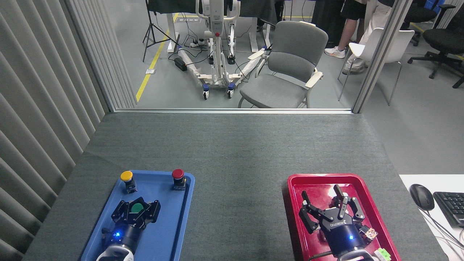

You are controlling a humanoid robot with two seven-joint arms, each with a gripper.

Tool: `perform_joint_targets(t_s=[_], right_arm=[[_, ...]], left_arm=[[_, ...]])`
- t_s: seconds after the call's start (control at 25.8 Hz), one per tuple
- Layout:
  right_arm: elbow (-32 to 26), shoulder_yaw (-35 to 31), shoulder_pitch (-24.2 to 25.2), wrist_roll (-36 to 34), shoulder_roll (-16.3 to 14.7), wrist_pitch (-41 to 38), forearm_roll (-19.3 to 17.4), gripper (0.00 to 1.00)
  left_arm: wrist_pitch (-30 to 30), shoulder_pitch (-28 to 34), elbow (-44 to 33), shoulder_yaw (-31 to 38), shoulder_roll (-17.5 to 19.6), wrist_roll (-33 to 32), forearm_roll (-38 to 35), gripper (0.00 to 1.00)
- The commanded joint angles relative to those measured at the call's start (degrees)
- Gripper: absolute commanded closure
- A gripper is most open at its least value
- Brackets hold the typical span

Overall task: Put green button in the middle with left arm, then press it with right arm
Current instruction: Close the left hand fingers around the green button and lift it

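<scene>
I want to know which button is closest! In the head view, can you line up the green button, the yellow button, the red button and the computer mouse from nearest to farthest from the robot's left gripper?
1. green button, between the left gripper's fingers
2. yellow button, blue tray's far left
3. red button, far right corner
4. computer mouse, far right
</scene>
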Motion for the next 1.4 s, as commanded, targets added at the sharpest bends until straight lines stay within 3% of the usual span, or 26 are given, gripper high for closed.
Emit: perform_joint_targets(t_s=[0.0,0.12,0.31,0.66,0.81,0.93,1.01,1.16,1.36], right_arm=[[1.3,0.1,-0.8,0.3,0.2,-3.7,0.0,0.01],[2.0,-0.1,-1.7,-0.2,0.3,-5.9,0.1,0.01],[2.2,0.9,-1.4,-8.1,0.1,-4.9,0.6,0.01],[2.2,1.5,-1.5,-9.7,0.3,-5.9,0.0,0.01],[2.1,1.5,-1.9,-4.9,0.3,-5.4,-0.1,0.01],[2.1,1.0,-2.0,-0.7,1.0,-5.7,-0.1,0.01],[1.9,-0.1,-2.1,1.6,1.3,-6.0,-0.1,0.0],[1.2,-1.4,-2.0,6.6,1.3,-5.9,0.0,0.0],[0.5,-2.7,-2.0,8.4,1.5,-5.1,0.2,0.0]], left_arm=[[0.3,-0.1,0.3,0.1,0.1,-0.1,0.7,0.82],[0.3,-0.2,0.5,0.1,0.1,-0.1,2.4,0.65],[0.3,-0.2,2.1,0.0,0.4,-0.1,4.1,0.56],[0.7,0.4,2.4,-0.2,0.3,-0.2,4.2,0.54],[0.6,0.6,2.4,0.0,0.4,-0.2,5.1,0.35],[0.3,0.7,2.4,-0.1,0.4,-0.2,5.7,0.28],[0.5,0.8,2.4,-0.1,0.4,-0.2,5.7,0.12],[0.0,0.8,2.5,-0.1,0.5,-0.3,5.8,0.15],[-0.4,2.8,1.9,-0.3,1.5,-0.4,5.6,0.44]])
